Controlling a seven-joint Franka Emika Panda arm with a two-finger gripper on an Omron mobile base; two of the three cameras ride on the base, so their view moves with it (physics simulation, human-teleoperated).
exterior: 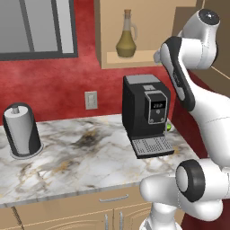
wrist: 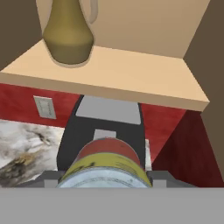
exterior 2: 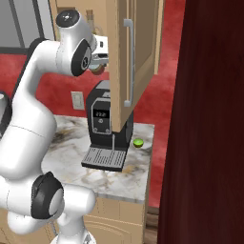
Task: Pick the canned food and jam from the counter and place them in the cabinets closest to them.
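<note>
The gripper [wrist: 105, 181] grasps the jam [wrist: 105, 164] just below the shelf [wrist: 131, 74] – raised too little, it could strike the edge – or nudge the bottle [wrist: 68, 30].

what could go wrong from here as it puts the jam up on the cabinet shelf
The jam, held in the jaws, sits below the front edge of the shelf; pushing forward without rising could knock it against that edge.

The olive bottle stands on the left of the shelf, so drifting that way might tip it.

The open cabinet door hangs close beside the arm's wrist in the right base view, and a wide swing could clip it.
</note>
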